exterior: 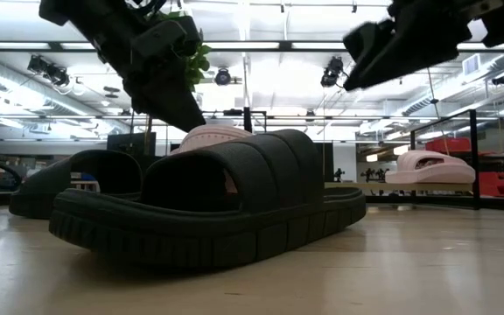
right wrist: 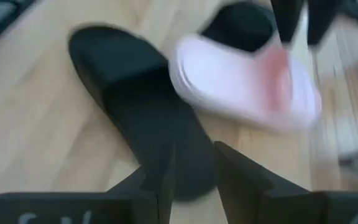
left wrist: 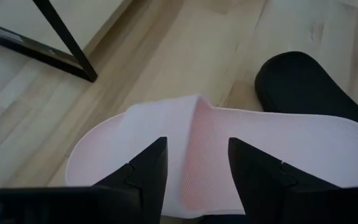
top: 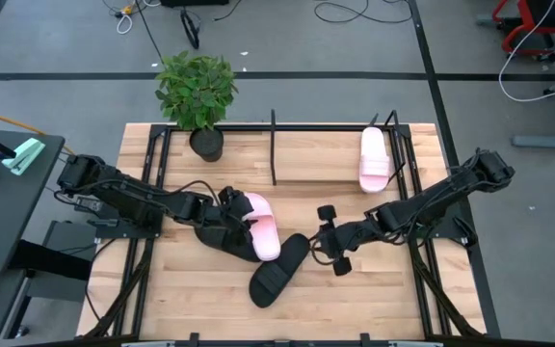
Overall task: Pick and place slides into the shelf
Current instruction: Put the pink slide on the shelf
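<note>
Pink slide frame centre, strap between my left gripper jaws, apart; shallow bite risks slip. Right gripper apart over black slide.

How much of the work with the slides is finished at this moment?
Done: one pale pink strap slide lies at the thin black rod shelf. In hand: the left gripper straddles the second pale pink slide, jaws open. Left: the black ribbed slide under the open right gripper, and another black slide.
</note>
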